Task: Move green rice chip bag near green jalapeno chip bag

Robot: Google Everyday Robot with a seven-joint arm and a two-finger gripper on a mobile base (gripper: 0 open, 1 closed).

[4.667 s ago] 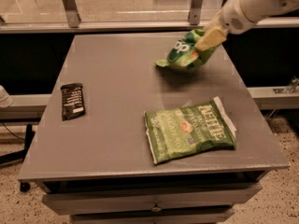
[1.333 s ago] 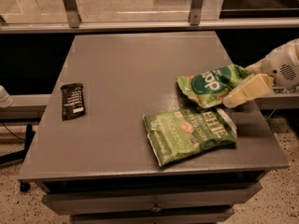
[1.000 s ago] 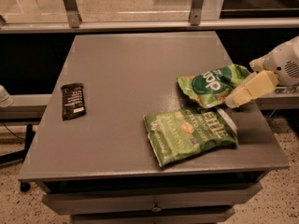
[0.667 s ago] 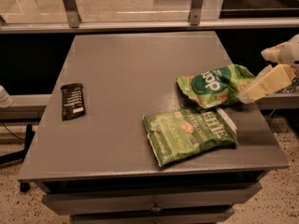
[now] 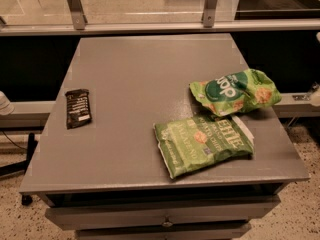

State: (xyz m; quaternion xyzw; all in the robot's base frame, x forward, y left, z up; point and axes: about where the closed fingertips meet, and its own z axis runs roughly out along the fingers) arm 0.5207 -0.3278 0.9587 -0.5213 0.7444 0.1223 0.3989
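Note:
The green rice chip bag (image 5: 235, 91) is small and puffy, with a dark green round logo. It lies on the right side of the grey table (image 5: 145, 69), and its right end reaches past the table's right edge. The green jalapeno chip bag (image 5: 205, 143), flat with white "Kettle" lettering, lies just in front of it; the two bags touch or nearly touch. The gripper is out of view, off past the right edge. Only a pale sliver (image 5: 316, 98) shows there, and I cannot tell what it is.
A dark wrapped snack bar (image 5: 78, 107) lies on the table's left side. A glass barrier with metal posts (image 5: 75, 6) stands behind the table. A drawer front (image 5: 165, 219) sits below the table's front edge.
The gripper let go of the rice chip bag beside the Kettle bag and drew away to the right, out of view. The rice bag stays where it was set down.

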